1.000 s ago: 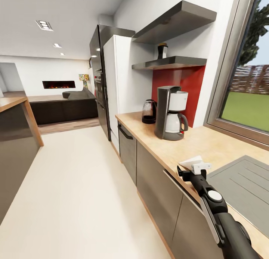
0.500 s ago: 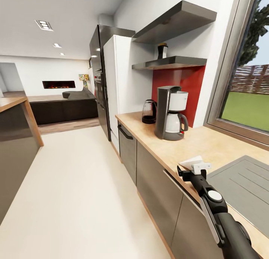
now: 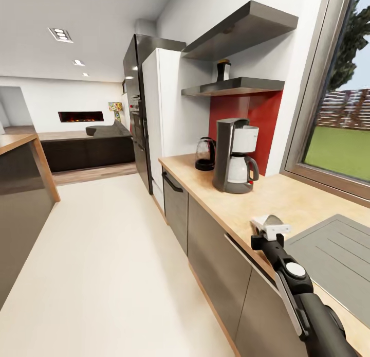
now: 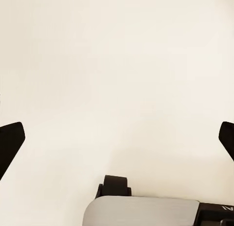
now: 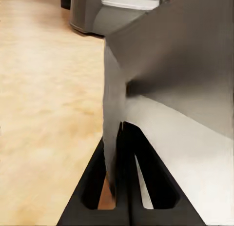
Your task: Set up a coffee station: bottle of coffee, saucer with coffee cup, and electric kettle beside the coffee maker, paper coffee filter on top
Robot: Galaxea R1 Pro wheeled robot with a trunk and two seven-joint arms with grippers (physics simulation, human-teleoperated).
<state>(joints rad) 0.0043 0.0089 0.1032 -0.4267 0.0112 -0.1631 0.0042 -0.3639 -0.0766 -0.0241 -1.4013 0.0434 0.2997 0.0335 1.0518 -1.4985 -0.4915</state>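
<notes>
The dark grey coffee maker [image 3: 235, 156] with its white carafe stands on the wooden countertop [image 3: 288, 200] by the red backsplash. The black electric kettle [image 3: 205, 154] sits just beyond it. A dark bottle of coffee [image 3: 223, 70] stands on the lower wall shelf [image 3: 234, 86] above. My right gripper [image 3: 267, 237] hovers over the counter's front edge, shut on a white paper coffee filter [image 3: 268, 224]. In the right wrist view the filter [image 5: 170, 89] rises from between the closed fingers [image 5: 95, 182], with the coffee maker [image 5: 112, 11] far ahead. My left gripper [image 4: 117, 143] is open over bare floor.
A grey sink drainboard [image 3: 334, 249] is set into the counter right of my right arm. A large window [image 3: 339, 136] borders the counter. Grey cabinets [image 3: 216, 254] run below, and a tall white and black fridge block [image 3: 154, 115] stands at the counter's far end. An island [image 3: 20, 192] stands left.
My right gripper has closed on the filter, and the filter has turned and now looks narrower. The camera and everything else stayed still.
</notes>
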